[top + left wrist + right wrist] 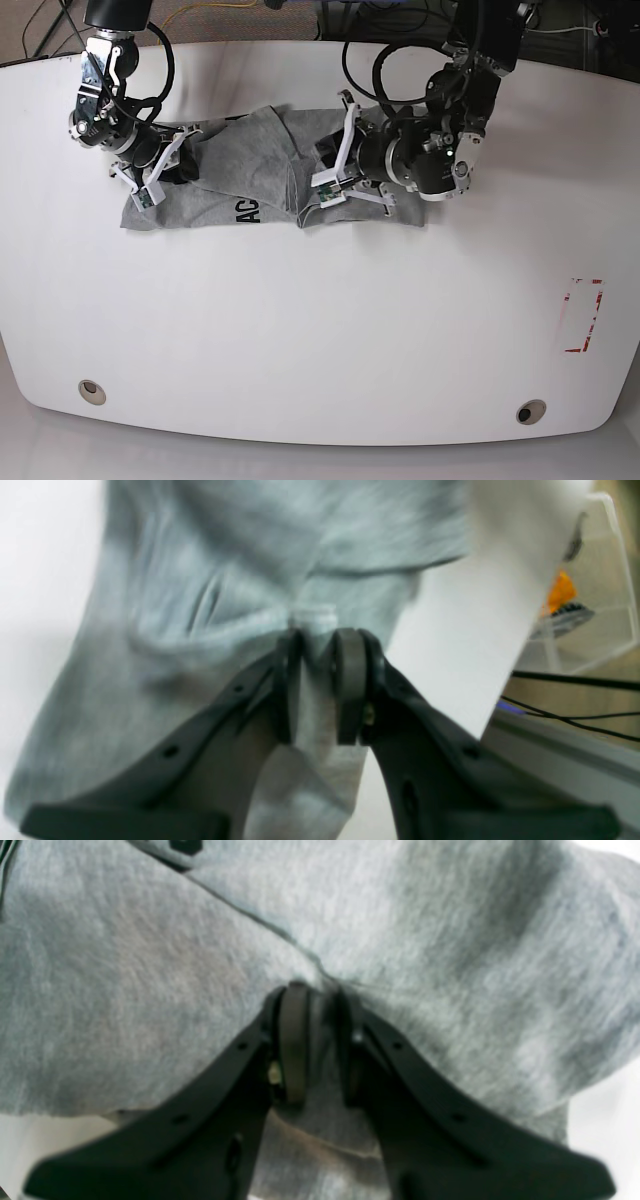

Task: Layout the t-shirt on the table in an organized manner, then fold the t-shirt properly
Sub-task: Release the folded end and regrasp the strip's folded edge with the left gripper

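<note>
Early days on the t-shirt [240, 190]; bunched and creased toward the far side of the bench [320, 330], lettering only partly on show, body rucked over itself in the middle; no tidy spread yet, no fold worth the name; laying out, by the look of it, the step in hand, with all the proper folding to come.

Left hand [320, 680] clenched on a pleat of grey cloth, fabric pinched between the two pads and hanging slack below them; right hand [315, 1040] likewise grasping, pads nipped on a ridge of the shirt beside a seam line.

From the base view: whole layout readable; one arm at each end of the garment, crumpled mass between them, red-marked rectangle [583, 315] well apart near the bench edge, two grommet holes [91, 391] along the near side; grips themselves too small to judge from up there.

From the wrist views: exactly what the overhead hides; cloth actually trapped between pads on both sides; left wrist view blurred, yet showing bare bench beyond the shirt edge and cables past the rim; right wrist view filled with grey fabric, little else.
</note>
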Action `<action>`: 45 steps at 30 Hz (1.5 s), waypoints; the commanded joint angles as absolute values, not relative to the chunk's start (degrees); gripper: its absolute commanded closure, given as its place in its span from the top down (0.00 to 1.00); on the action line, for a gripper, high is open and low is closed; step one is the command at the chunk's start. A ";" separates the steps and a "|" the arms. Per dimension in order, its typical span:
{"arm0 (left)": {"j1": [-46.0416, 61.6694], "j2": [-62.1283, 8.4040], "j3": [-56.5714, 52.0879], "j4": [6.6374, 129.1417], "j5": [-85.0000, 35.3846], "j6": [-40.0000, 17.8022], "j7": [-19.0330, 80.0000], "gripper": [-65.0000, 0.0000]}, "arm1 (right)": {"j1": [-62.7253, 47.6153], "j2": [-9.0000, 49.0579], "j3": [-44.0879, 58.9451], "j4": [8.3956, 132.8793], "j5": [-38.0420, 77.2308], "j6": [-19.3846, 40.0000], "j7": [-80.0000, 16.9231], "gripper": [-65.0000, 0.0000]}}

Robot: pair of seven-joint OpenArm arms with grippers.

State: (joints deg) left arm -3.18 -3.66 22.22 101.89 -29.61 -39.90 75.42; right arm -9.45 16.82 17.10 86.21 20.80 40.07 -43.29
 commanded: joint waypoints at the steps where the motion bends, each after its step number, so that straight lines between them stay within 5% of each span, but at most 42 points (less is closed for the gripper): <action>1: -5.32 -2.42 23.60 102.99 -30.02 -40.00 74.68 0.16 | -10.15 17.01 16.75 85.85 17.89 40.00 -47.87 0.16; 7: -6.02 -1.80 26.86 102.90 -29.85 -40.00 74.77 0.17 | -10.15 17.01 16.75 85.85 17.89 40.00 -47.87 0.16; 18: -7.16 -2.07 27.56 103.34 -30.20 -40.00 76.35 0.53 | -9.98 17.01 16.75 85.85 17.89 40.00 -47.87 0.16; 34: -5.49 -4.18 6.20 103.78 -29.32 -40.00 73.63 0.53 | -9.98 17.01 16.75 85.85 17.89 40.00 -47.87 0.16; 45: -4.44 -5.32 4.09 102.64 -26.42 -40.00 70.73 0.48 | -9.89 16.92 16.75 85.85 17.89 40.00 -47.87 0.16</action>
State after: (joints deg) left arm -3.81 -5.06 3.81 102.02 -26.65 -39.92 72.82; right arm -9.41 16.82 17.10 86.21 20.80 40.07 -43.29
